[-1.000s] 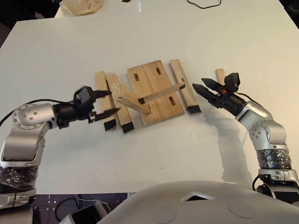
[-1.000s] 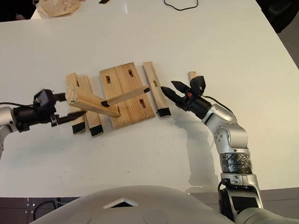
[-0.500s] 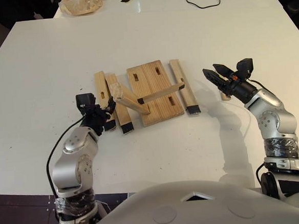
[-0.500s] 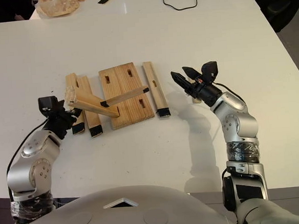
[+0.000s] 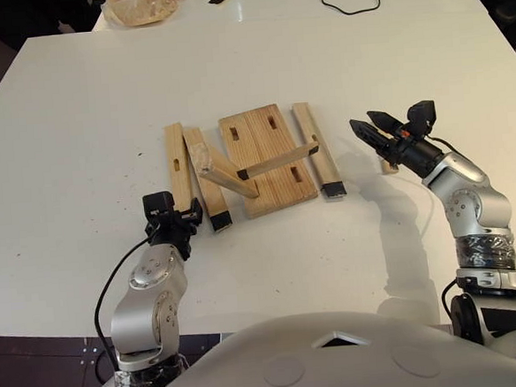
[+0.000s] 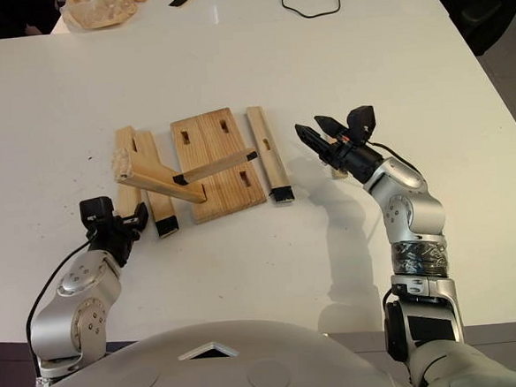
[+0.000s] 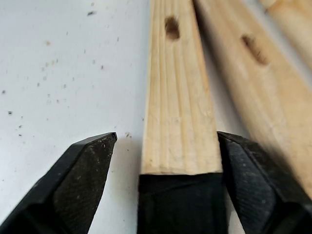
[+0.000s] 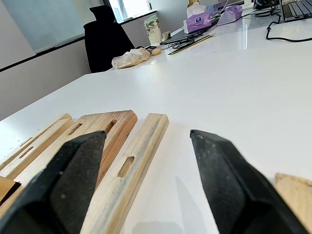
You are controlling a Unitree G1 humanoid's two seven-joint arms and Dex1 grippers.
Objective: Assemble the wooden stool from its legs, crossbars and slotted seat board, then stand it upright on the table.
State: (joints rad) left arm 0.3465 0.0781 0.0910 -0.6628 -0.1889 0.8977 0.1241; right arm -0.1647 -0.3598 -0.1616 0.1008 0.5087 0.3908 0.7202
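Leg pick-up. Left gripper (image 5: 178, 218), fingers open astride the outermost leg (image 7: 178, 97) at its capped end, should close next; right gripper (image 5: 379, 132) hovers open above the table (image 5: 319, 56).

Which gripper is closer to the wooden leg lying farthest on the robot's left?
Left. The left gripper has its open jaws on either side of that leg, at its black-capped end. The right gripper is across the seat board, past the rightmost leg.
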